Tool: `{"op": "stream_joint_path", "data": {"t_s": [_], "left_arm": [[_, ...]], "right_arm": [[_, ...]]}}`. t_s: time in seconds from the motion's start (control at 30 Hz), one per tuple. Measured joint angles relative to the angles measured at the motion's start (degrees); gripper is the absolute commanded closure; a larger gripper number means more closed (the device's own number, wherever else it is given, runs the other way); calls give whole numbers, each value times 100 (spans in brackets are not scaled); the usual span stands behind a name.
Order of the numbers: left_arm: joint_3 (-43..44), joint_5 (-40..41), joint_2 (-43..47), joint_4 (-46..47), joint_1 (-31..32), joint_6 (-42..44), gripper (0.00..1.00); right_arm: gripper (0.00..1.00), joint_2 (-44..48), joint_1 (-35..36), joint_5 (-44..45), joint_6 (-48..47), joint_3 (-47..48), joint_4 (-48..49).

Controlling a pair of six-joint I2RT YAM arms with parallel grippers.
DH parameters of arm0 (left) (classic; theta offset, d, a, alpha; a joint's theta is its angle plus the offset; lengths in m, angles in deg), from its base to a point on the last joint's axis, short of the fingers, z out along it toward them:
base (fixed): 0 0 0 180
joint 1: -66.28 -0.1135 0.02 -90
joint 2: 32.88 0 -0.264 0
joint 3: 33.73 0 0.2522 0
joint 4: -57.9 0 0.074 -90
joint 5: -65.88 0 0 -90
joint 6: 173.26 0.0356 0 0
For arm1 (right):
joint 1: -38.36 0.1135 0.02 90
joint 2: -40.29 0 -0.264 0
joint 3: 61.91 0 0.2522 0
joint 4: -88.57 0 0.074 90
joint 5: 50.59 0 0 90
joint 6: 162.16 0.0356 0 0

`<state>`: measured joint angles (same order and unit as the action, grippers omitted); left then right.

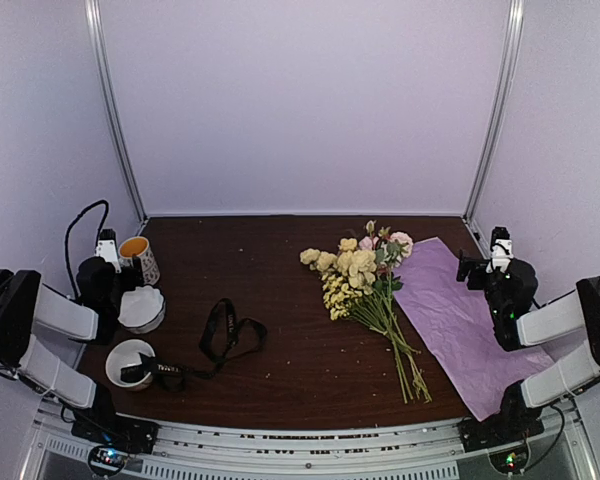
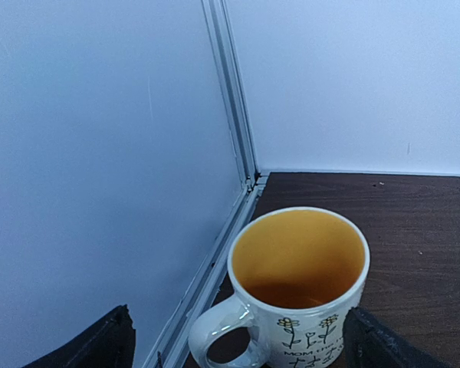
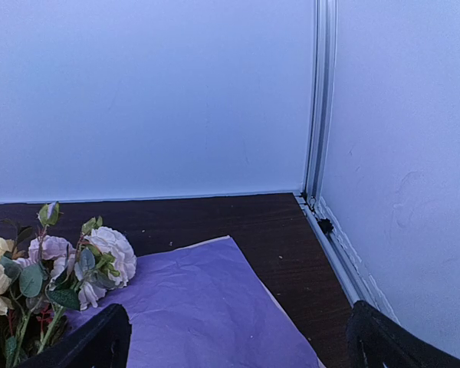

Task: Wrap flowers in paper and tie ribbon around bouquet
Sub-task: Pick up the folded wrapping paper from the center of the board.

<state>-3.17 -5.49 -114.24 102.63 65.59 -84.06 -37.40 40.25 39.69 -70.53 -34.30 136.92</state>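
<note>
Both grippers spread wide, empty. Left gripper at tabletop's left edge, facing a mug. Right gripper at right edge by the paper. Flowers lie right of centre along paper's left edge. Ribbon loose near-left.

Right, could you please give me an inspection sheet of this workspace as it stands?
Surface: dark brown wooden table, scattered crumbs.
Job's things: yellow and pink flower bunch lying left of crinkled lilac paper sheet; black lettered ribbon loose, untied.
Clutter: white mug with orange inside; far white bowl; near white bowl.
Grippers: left pincer open, empty, facing mug; right pincer open, empty, facing paper.
Cables: thin black cable behind left arm.
Surroundings: pale walls, metal corner posts.
</note>
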Motion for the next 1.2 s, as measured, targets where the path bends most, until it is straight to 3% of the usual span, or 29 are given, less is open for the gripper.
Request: {"op": "stream_joint_path", "data": {"t_s": [0.2, 0.4, 0.5, 0.7, 0.9, 1.2], "left_arm": [[146, -9, 85, -404, 7, 15, 2], [1241, 223, 437, -1958, 374, 238, 2], [1711, 262, 756, -2608, 573, 151, 2], [2531, -168, 1333, -3891, 1220, -162, 5], [2973, -876, 1561, -4857, 2310, -284, 12], [3287, -1604, 1080, -5956, 3141, -350, 13]], "right_arm": [[0, 0, 0, 0, 0, 0, 0], [0, 168, 0, 140, 35, 31, -319], [0, 667, 0, 330, 114, 483, -1506], [1, 584, -2, 562, 229, 3051, -4522], [2, -695, -162, 693, 310, 5243, -7567], [0, -2319, -938, -109, 240, 6242, -9895]]}}
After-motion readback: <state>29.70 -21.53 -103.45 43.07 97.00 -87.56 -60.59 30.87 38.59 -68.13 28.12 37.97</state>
